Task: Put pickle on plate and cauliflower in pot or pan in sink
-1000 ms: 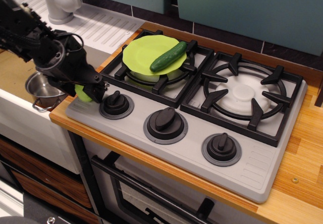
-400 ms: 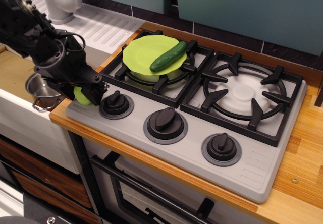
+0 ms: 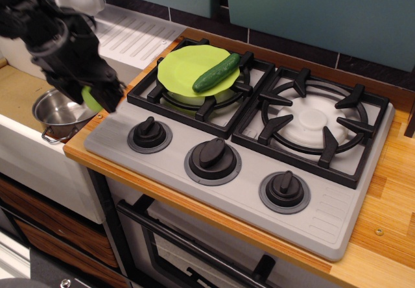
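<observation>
The dark green pickle (image 3: 216, 72) lies on the lime-green plate (image 3: 188, 67), which rests on the back left burner. My gripper (image 3: 98, 98) is shut on the pale green cauliflower (image 3: 90, 98) and holds it in the air over the counter edge, just right of the steel pot (image 3: 57, 115). The pot stands in the sink (image 3: 26, 100) at the left. Only part of the cauliflower shows between the black fingers.
A grey stove top (image 3: 246, 171) with three black knobs (image 3: 213, 153) fills the middle. The right burner (image 3: 314, 122) is bare. A white ribbed drainboard (image 3: 133, 35) and grey faucet (image 3: 74, 2) stand behind the sink. Wooden counter runs at right.
My gripper has lifted with the cauliflower from beside the left knob and moved up and left toward the sink. The pickle and plate have not moved.
</observation>
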Tool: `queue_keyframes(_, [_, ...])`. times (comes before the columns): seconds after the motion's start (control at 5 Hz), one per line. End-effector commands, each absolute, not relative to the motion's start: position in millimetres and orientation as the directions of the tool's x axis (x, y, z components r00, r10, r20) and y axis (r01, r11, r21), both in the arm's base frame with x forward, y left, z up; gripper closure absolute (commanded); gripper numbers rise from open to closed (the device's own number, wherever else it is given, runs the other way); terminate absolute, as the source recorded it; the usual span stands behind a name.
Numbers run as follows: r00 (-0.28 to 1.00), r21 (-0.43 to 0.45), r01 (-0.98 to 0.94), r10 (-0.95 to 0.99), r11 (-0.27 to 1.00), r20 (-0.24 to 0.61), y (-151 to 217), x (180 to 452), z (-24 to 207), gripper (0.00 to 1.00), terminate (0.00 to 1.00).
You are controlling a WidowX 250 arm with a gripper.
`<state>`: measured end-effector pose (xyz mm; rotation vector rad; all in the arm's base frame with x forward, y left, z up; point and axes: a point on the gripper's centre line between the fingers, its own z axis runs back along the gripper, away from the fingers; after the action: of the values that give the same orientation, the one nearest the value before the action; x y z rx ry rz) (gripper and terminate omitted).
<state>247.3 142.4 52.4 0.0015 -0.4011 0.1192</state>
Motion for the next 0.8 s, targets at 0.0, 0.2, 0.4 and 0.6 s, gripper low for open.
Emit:
queue_keyframes(0.0, [0.892, -0.021, -0.039, 0.044, 0.999, 0.45, 181.6, 274.8, 53.9, 1.0, 0.0])
queue_keyframes(0.2, [0.883, -0.033, -0.014, 0.028, 0.999, 0.469, 195.2, 281.9, 43.5, 1.0, 0.0])
queue_keyframes(0.4, [0.876, -0.035, -0.007, 0.023, 0.999, 0.482, 207.1, 285.2, 34.8, 1.0, 0.0])
queue_keyframes(0.6, [0.875, -0.032, -0.014, 0.028, 0.999, 0.484, 215.2, 283.7, 28.9, 1.0, 0.0])
